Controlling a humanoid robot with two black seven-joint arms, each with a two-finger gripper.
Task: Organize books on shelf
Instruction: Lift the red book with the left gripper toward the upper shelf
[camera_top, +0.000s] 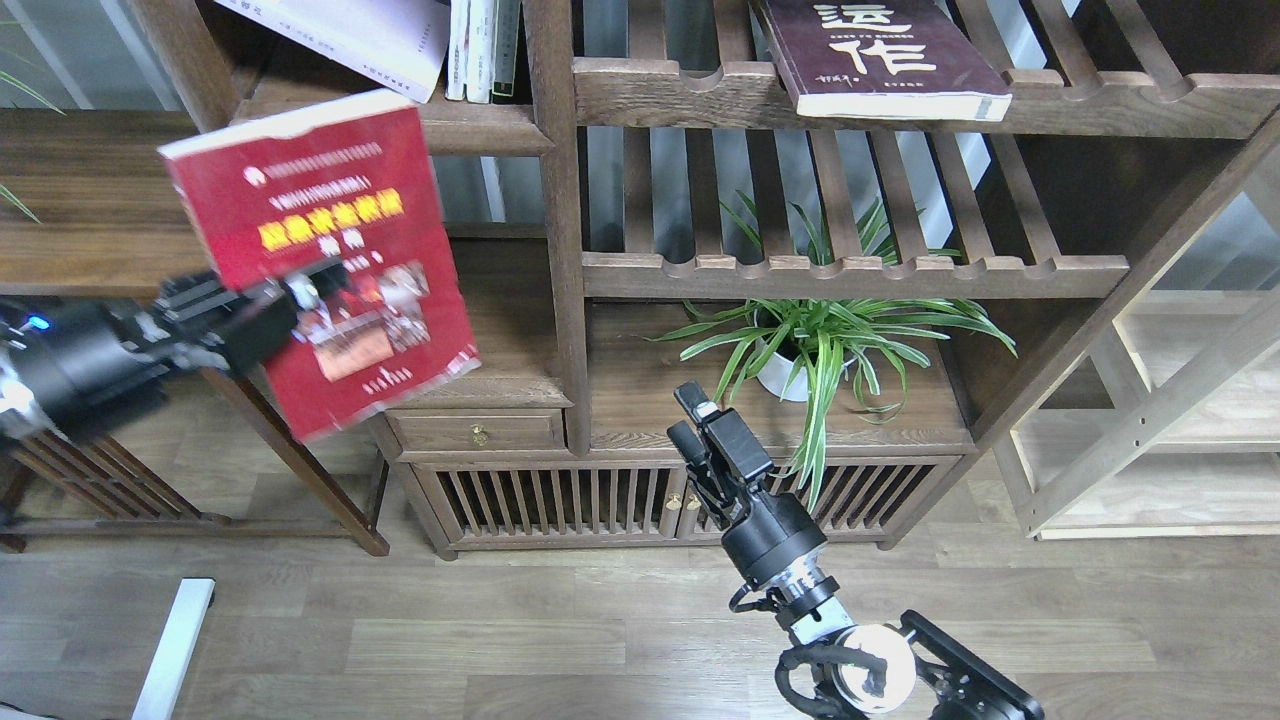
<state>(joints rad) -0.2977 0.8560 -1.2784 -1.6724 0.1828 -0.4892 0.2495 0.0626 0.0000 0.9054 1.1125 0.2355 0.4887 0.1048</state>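
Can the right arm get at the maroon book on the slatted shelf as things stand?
Probably yes. The right gripper holds nothing and hangs low, before the plant. The maroon book lies flat above it, its end jutting past the slatted shelf rail, with open air in front. The height may be a stretch.

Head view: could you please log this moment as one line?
left gripper: shut on red book, held up | right gripper: free | maroon book: on slatted shelf

Your left gripper (300, 300) holds one book (320, 265) up, left of the upright post (560, 200). Another book (885, 55) lies on the slatted shelf (900, 100) upper right, above the potted plant (810, 340). Your right gripper (700, 425) hangs before the cabinet (560, 500), just left of that plant.
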